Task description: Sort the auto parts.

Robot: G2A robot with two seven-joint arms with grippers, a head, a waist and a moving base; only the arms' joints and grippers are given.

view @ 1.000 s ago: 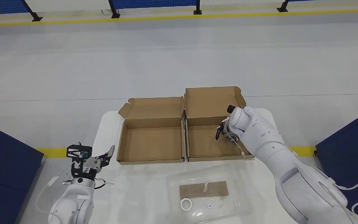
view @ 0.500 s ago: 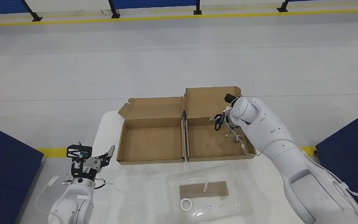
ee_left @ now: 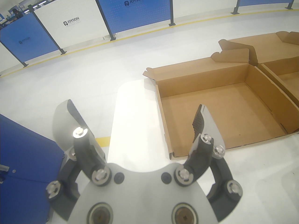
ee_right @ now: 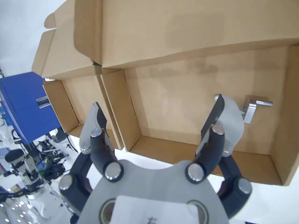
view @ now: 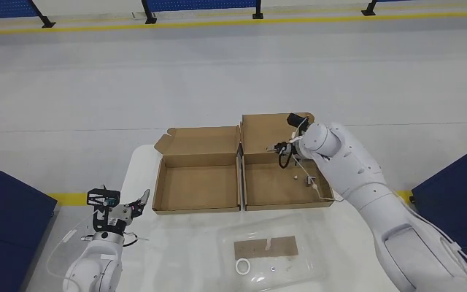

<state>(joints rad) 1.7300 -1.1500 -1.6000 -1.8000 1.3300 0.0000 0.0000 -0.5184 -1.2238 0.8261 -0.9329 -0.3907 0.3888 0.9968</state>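
While right tool [ee_right: 157, 100] and left tool [ee_left: 135, 104] gape, angular metal bracket [ee_right: 251, 111] lies in cardboard box [ee_right: 283, 117].

Two boxes [view: 197, 188] [view: 268, 193] are sitting on one table [view: 179, 244]. One metal part [ee_right: 249, 113] is lying in a box. One tray [view: 308, 257] is holding one ring [view: 243, 267].

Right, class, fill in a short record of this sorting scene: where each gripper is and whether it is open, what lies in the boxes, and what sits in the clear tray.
left gripper: open, holding nothing, by the table's corner, short of the left box
right gripper: open, holding nothing, above the right box
right box contents: one metal part on the floor, apart from the fingers
clear tray: in front of the boxes, with a white ring inside
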